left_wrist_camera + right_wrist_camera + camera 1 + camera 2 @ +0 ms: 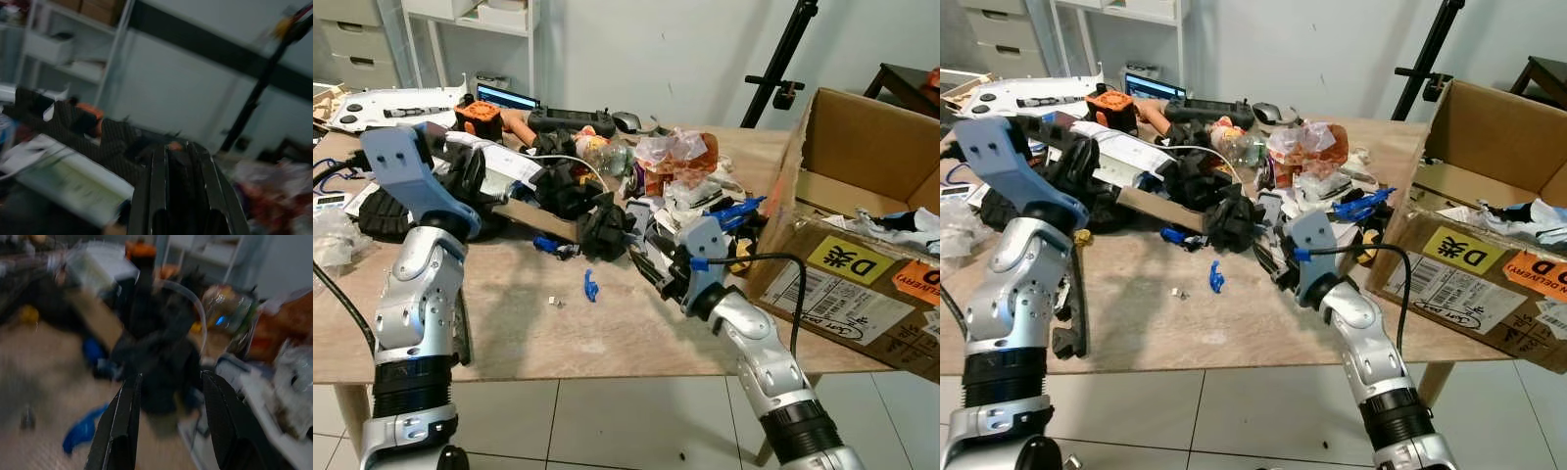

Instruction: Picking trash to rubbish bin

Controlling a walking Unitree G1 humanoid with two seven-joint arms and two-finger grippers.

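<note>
Black crumpled wad [604, 227] sits mid-table at the heap's near edge; we judge it light, soft and springy, best pinched across its bunched middle. Our right gripper [168, 396] hovers just short of it, fingers spread and empty. Our left gripper [182, 161] is raised over the table's left end, its fingers pressed together on a black ribbed strip. Blue plastic scraps [590, 285] lie on the bare wood [607, 333]; crinkly wrappers [677, 157] lie farther back. The cardboard box [862, 196] stands open at the right edge.
</note>
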